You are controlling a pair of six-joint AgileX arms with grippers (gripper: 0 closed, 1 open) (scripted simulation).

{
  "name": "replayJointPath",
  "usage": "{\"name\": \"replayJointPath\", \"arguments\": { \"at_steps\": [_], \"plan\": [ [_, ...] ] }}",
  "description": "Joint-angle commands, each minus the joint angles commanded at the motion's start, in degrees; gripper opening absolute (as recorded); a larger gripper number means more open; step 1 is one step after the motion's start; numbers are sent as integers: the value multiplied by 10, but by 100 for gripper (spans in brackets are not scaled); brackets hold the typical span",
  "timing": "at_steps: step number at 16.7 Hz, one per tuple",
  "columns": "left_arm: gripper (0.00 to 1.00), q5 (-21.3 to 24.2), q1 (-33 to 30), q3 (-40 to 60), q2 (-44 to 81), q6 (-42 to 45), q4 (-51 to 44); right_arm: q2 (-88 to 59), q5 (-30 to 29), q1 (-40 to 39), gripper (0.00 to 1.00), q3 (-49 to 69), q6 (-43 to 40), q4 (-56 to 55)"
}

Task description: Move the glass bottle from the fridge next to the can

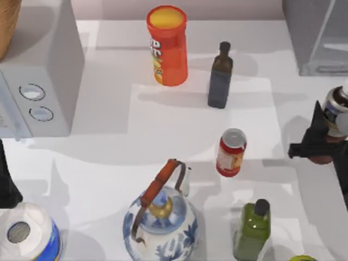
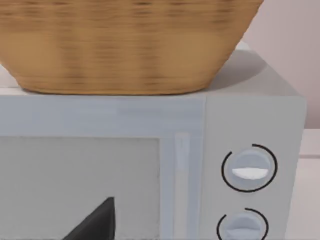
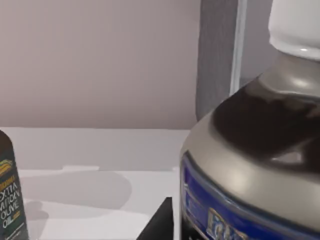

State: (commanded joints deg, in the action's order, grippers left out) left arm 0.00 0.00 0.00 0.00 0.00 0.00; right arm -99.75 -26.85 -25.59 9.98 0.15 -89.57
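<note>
The right gripper (image 1: 324, 142) is at the right edge of the bench (image 1: 163, 141), its fingers closed around the glass bottle (image 1: 336, 111). The bottle has a white cap, a brownish shoulder and a grey-white band with blue print. It is outside the fridge (image 1: 318, 32), well to the right of the can (image 1: 231, 153). The left arm is parked at the left by the white box (image 1: 38, 81).

orange tube (image 1: 167, 46) | dark bottle (image 1: 219, 77) | teapot (image 1: 160, 224) | green bottle (image 1: 252, 230) | microwave (image 1: 41, 81)

Glass bottle (image 1: 336, 111) cut off at the top view's right edge, lower body hidden behind the right pincer (image 1: 318, 142); grip apparently closed, contact obscured.
</note>
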Motion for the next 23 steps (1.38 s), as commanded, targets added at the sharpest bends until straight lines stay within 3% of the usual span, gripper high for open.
{"name": "replayJointPath", "arguments": {
  "at_steps": [4,5,14,23],
  "plan": [
    [100,0,0,0,0,0,0,0,0,0,98,0,0,0],
    [100,0,0,0,0,0,0,0,0,0,100,0,0,0],
    [100,0,0,0,0,0,0,2,-2,-2,100,-2,0,-1],
    [100,0,0,0,0,0,0,36,-44,-45,100,-59,0,-22]
  ]
}}
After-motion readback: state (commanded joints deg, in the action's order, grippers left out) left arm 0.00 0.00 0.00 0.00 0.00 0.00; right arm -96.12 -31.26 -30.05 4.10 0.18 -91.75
